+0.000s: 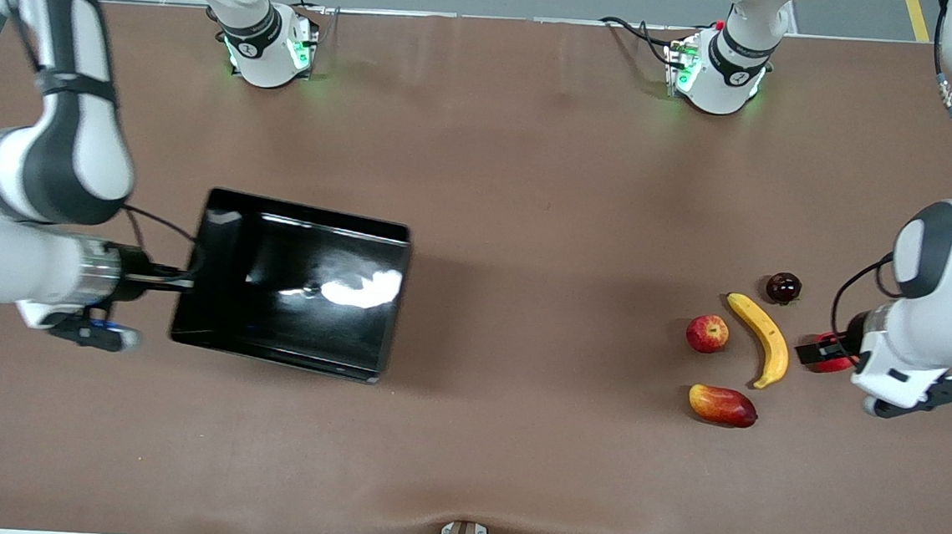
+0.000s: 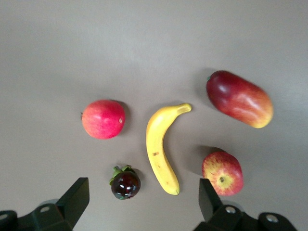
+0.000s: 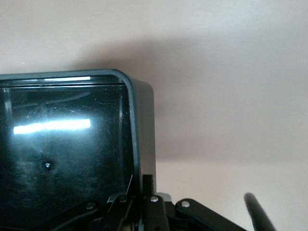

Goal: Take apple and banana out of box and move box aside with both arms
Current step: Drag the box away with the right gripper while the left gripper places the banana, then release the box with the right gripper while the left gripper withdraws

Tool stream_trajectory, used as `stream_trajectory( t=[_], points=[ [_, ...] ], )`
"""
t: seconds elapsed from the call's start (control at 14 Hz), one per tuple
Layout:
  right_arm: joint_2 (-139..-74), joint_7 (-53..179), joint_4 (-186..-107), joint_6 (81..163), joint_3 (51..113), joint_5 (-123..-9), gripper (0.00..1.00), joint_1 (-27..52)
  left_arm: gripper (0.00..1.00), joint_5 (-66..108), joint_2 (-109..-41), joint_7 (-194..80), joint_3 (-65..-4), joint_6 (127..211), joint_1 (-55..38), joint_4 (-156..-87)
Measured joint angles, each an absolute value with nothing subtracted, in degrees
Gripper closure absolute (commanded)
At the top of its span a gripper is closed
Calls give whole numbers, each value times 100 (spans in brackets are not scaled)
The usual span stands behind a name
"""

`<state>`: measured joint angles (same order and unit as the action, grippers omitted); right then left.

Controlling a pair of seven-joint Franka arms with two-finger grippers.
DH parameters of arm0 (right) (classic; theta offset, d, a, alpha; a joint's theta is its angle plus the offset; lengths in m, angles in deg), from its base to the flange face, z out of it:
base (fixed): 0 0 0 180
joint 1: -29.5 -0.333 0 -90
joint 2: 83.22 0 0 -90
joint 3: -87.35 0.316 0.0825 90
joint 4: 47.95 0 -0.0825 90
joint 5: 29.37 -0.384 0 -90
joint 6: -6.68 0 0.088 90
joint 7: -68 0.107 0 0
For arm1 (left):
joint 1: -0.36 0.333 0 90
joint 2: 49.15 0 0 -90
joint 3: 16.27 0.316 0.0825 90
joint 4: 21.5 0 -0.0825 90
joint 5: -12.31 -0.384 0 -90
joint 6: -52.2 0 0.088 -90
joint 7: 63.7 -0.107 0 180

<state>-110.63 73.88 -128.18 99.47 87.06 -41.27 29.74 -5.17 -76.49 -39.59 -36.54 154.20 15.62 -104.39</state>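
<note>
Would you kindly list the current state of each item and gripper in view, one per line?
black tray: empty, one wall gripped, tilted off the table.
right gripper: shut on the tray's wall.
left gripper: open, holding nothing, over the fruits.
banana: lying loose on the table.
apple: on the table beside the banana.
mango: lying on the table.
dark round fruit: on the table.

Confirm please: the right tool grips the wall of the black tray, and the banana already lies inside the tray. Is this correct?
Not quite. The right tool does grip the black tray's wall, but the banana lies on the table among the other fruits near the left arm's end, as the front view shows.
</note>
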Motion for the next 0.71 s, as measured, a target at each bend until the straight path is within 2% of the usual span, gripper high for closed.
stream_trajectory(
  t=[0.29, 0.71],
  points=[
    [-11057, 6129, -13294, 10281, 8693, -3898, 100, 3910, 0, -517, -7218, -4337, -3671, 15337, 1566, -10298],
    [-11100, 4689, -14722, 12305, 8684, -3575, 100, 4994, 0, -442, -6482, -4389, -3921, 14898, 1558, -10279]
  ],
)
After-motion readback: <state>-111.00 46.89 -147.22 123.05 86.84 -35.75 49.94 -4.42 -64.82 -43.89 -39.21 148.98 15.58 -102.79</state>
